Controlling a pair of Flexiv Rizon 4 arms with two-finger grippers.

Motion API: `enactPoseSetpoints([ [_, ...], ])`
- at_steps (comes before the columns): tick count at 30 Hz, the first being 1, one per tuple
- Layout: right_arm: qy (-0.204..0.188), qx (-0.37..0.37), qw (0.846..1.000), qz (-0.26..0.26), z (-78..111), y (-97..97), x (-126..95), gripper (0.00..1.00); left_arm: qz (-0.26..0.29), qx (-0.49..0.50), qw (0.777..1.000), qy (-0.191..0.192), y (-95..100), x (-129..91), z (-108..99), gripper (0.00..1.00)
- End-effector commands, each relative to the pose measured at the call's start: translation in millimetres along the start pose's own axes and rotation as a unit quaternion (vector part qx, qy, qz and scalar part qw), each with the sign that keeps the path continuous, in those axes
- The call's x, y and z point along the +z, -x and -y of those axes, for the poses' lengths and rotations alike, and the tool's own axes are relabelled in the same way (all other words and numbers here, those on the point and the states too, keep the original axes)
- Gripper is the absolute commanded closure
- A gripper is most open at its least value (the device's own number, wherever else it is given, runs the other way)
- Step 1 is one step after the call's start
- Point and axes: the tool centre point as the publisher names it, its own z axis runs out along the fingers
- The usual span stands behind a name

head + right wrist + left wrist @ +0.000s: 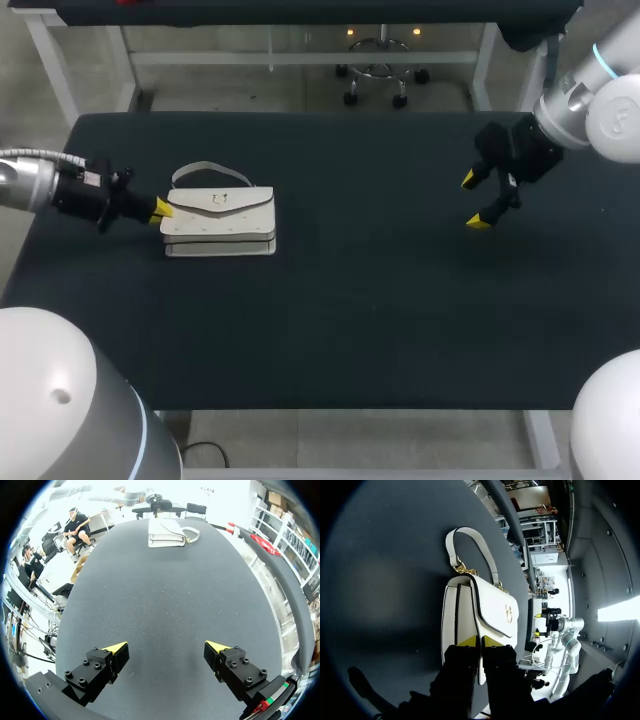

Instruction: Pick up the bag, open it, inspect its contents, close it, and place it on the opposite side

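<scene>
With left pincer (480,641) pinched on the end of the white leather handbag (220,226), lift level off the black table (380,300); bring spread right pincer (473,200) to its flap (238,200).

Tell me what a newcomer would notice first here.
A white bag lies flat on the left side of the dark table, its strap toward the far edge. The left hand pinches its end, while the right hand hangs open over the right side.
</scene>
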Motion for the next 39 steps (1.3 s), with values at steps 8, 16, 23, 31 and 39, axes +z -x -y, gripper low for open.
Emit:
enactPoseSetpoints([
  [8, 0.002, -0.001, 1.0, 0.001, 0.7, -0.3, 1, 0.0, 0.001, 0.005, 0.998, -0.068, -8.5, 7, -8, 1.0],
  [16, 0.002, -0.001, 1.0, 0.001, 0.7, -0.3, 1, 0.0, -0.004, -0.008, 0.999, -0.044, -3.4, 2, -4, 0.11],
  [23, 0.002, -0.001, 1.0, 0.001, 0.7, -0.3, 1, 0.0, -0.012, -0.007, 1.0, -0.01, -7.4, -16, -5, 0.13],
  [31, 0.002, -0.001, 1.0, 0.001, 0.7, -0.3, 1, 0.0, -0.012, -0.025, 0.999, 0.047, -4.8, -14, -2, 0.49],
  [39, 0.002, -0.001, 1.0, 0.001, 0.7, -0.3, 1, 0.0, -0.013, -0.035, 0.997, 0.067, 1.8, 4, -2, 0.58],
])
